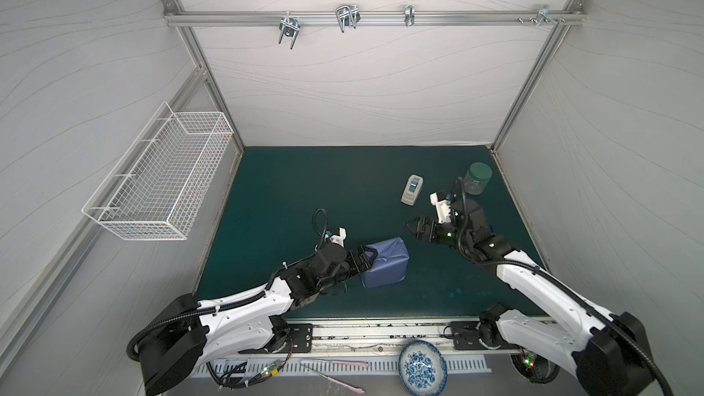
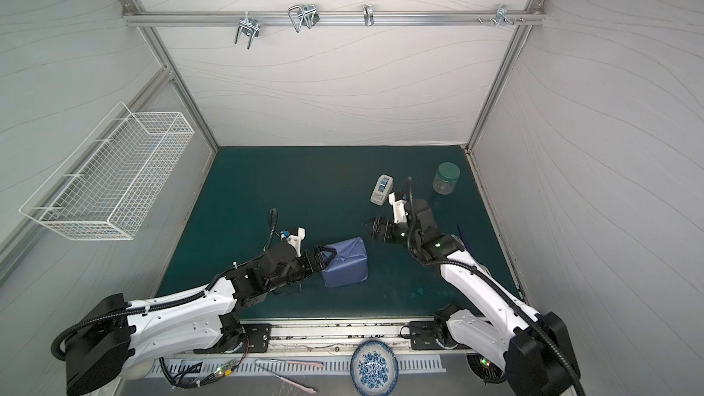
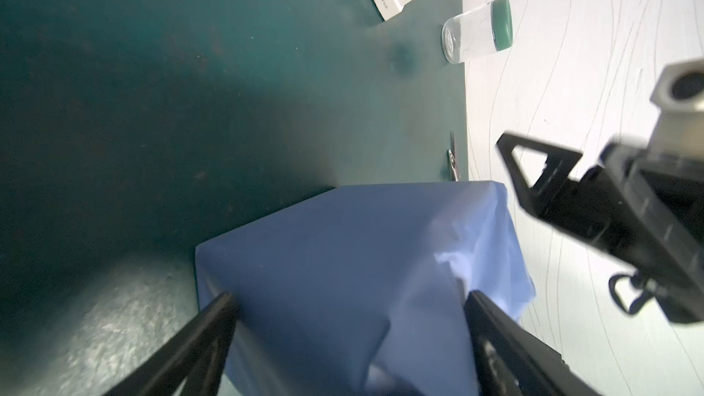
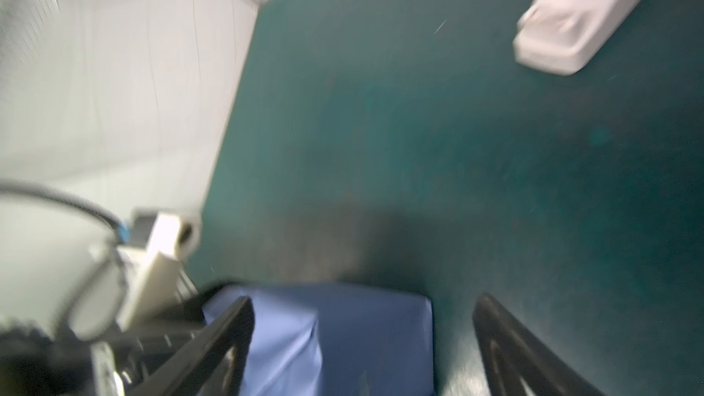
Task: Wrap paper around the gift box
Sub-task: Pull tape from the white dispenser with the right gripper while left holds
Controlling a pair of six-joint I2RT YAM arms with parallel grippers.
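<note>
The paper, dull blue, is folded round a squarish package on the green mat; the gift box itself is hidden under it. My left gripper is at the package's left end. Its jaws stand wide open there, and in the left wrist view the paper fills the gap between them. My right gripper hangs open above the mat, up and to the right of the package and apart from it. The right wrist view is blurred and looks down on the paper.
A white tape dispenser lies behind the right gripper. A clear jar with a green lid stands at the back right. A wire basket hangs on the left wall. A blue-patterned bowl sits off the mat in front.
</note>
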